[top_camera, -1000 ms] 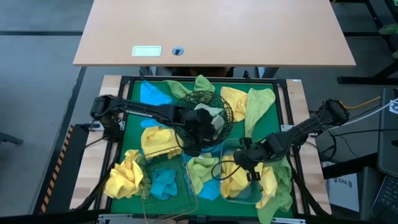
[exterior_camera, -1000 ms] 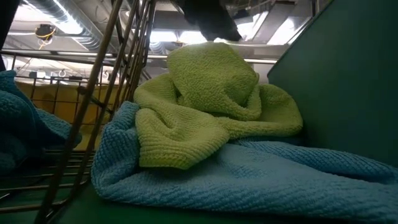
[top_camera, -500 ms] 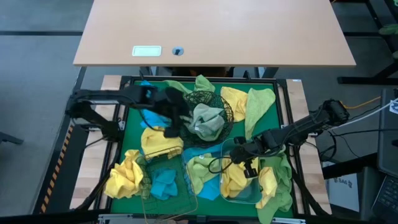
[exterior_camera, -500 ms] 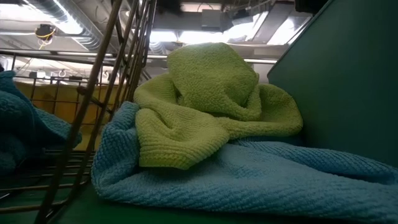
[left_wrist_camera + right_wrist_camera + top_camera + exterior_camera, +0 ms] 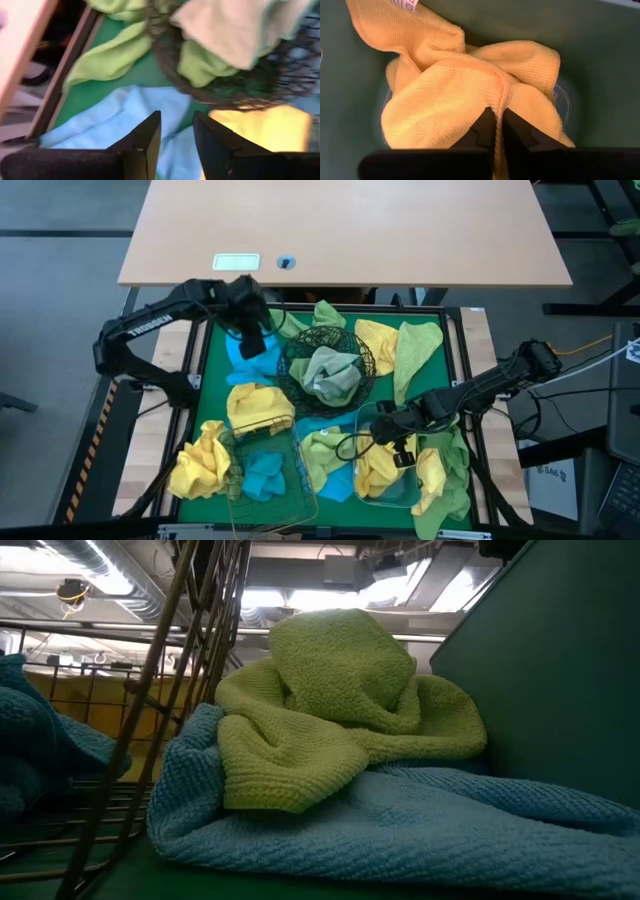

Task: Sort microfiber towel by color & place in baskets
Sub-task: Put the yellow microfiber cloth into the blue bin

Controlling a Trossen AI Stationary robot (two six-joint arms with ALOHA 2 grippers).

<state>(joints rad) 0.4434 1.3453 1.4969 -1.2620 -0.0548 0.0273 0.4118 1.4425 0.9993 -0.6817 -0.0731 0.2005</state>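
My left gripper [image 5: 252, 338] [image 5: 176, 131] is open and hovers over a sky blue towel [image 5: 250, 366] [image 5: 115, 120] at the mat's far left, beside the round black mesh bowl [image 5: 290, 355] [image 5: 240, 95]. A light green towel [image 5: 330, 372] lies in that bowl. My right gripper [image 5: 393, 448] [image 5: 496, 125] reaches into the translucent plastic tub [image 5: 366, 418] [image 5: 600, 60] and is shut on a yellow towel [image 5: 378, 470] [image 5: 445, 100]. The copper wire basket [image 5: 300, 480] [image 5: 180, 670] holds a blue towel [image 5: 263, 473]. My right gripper pinches a raised fold of the yellow towel [image 5: 496, 107] between its two fingers. The fingers come slanting down from the table's right side. The rest of the towel lies bunched on the tub's floor.
Loose towels lie around the containers: yellow ones [image 5: 258, 405] [image 5: 200, 460] [image 5: 375, 335], green ones [image 5: 415, 350] [image 5: 322, 450] [image 5: 320, 313]. In the low view a green towel [image 5: 340, 710] rests on a blue one [image 5: 400, 820] between basket and tub. A wooden table [image 5: 340, 230] stands beyond the far edge.
My left gripper has left the black bowl and swung up and toward the table's far left, ending over the blue towel. The light green towel that was under it now lies in the bowl. My right gripper has stayed in the tub.
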